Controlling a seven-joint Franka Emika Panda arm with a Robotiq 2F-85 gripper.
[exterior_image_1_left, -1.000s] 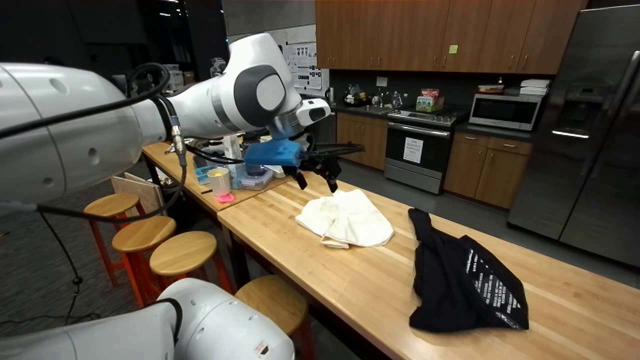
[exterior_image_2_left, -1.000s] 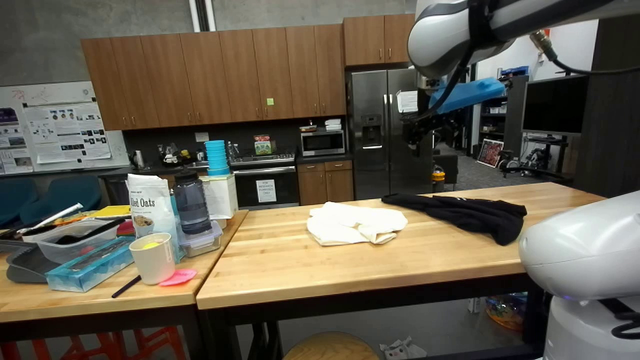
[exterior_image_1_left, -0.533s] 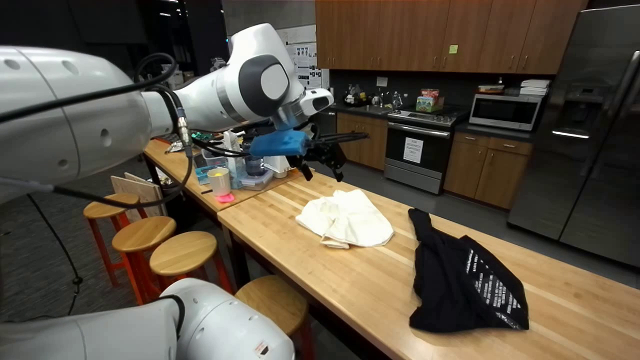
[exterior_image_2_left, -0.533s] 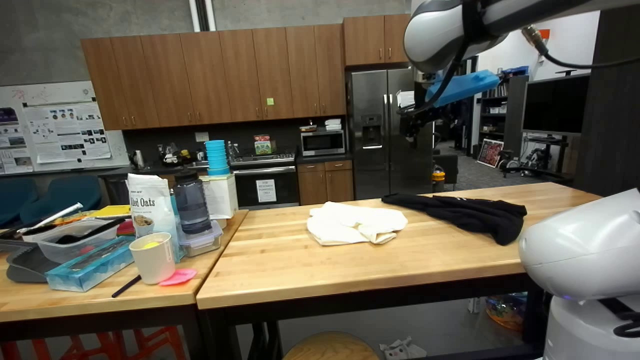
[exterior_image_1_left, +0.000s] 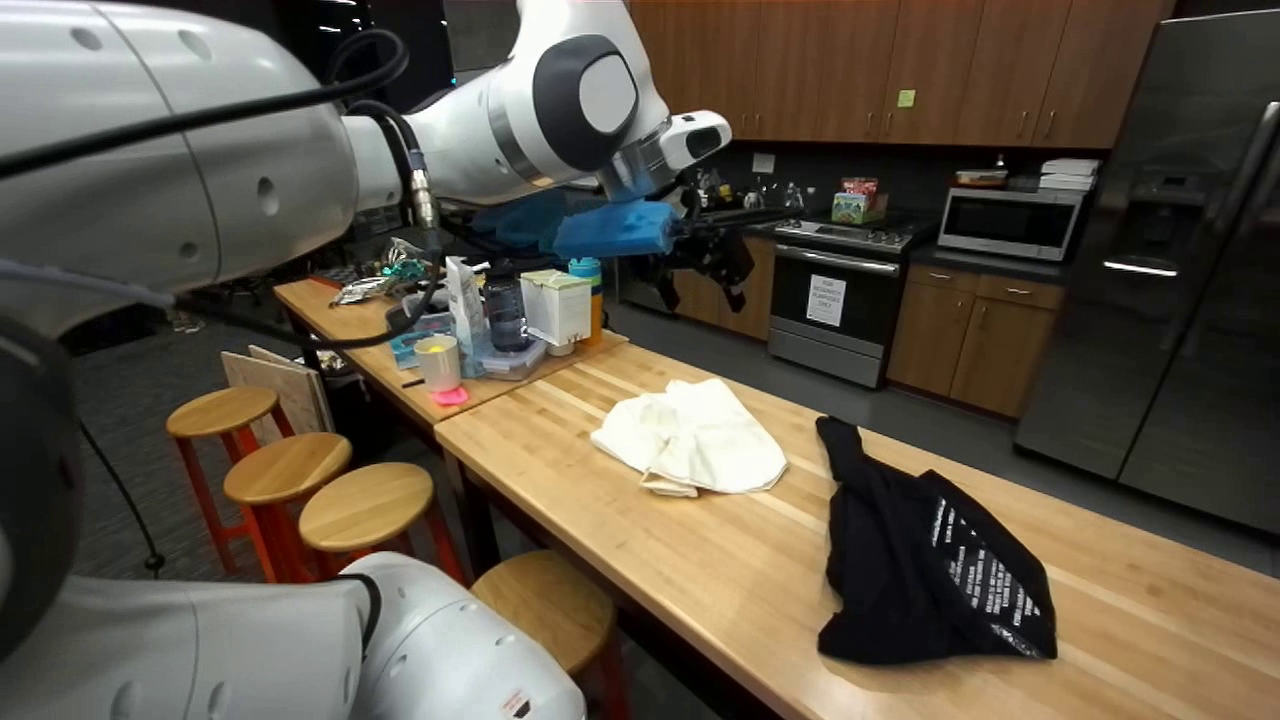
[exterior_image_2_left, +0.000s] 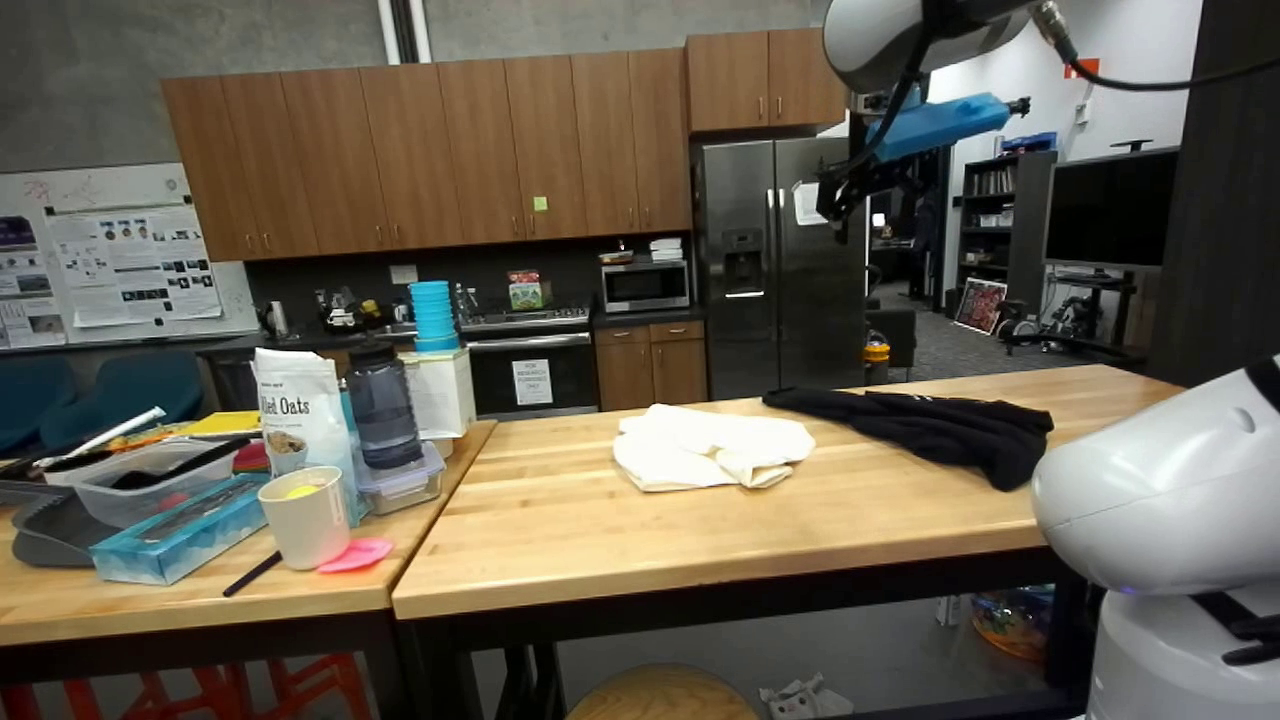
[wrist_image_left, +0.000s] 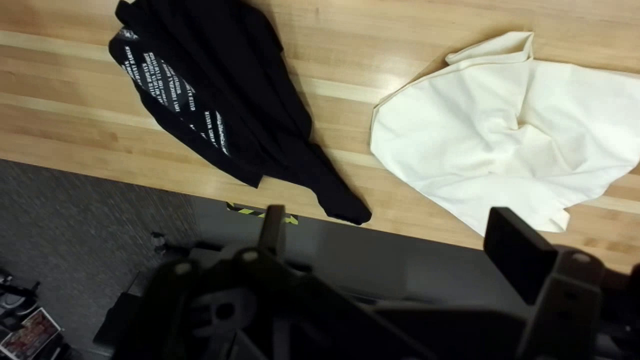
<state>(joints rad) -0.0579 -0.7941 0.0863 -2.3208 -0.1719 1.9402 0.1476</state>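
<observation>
Between one and two o'clock in an exterior view, my hand (exterior_image_1_left: 705, 297) hangs well above the bench (exterior_image_1_left: 610, 540), its fingers (wrist_image_left: 517, 255) spread wide around only air. My wrist view sets the white cloth (wrist_image_left: 500, 135), rumpled on the bench, between two and three o'clock, and the black garment (wrist_image_left: 235, 95) between ten and eleven, the two lying apart. Only that view catches the striped tape (wrist_image_left: 245, 210), yellow and black, at eight o'clock past the bench's edge. White lettering (wrist_image_left: 162, 82) crosses the garment, mostly too blurred to read, I think. Toward eight o'clock, an exterior view takes in four wooden stools (exterior_image_1_left: 368, 507) that my wrist view misses; between two and three there, the notice (exterior_image_1_left: 827, 300) on the oven (exterior_image_1_left: 868, 310) reads "FOR RESEARCH PURPOSES ONLY". At nine o'clock in an exterior view, the white bag (exterior_image_2_left: 300, 400) shows me "Oats".
</observation>
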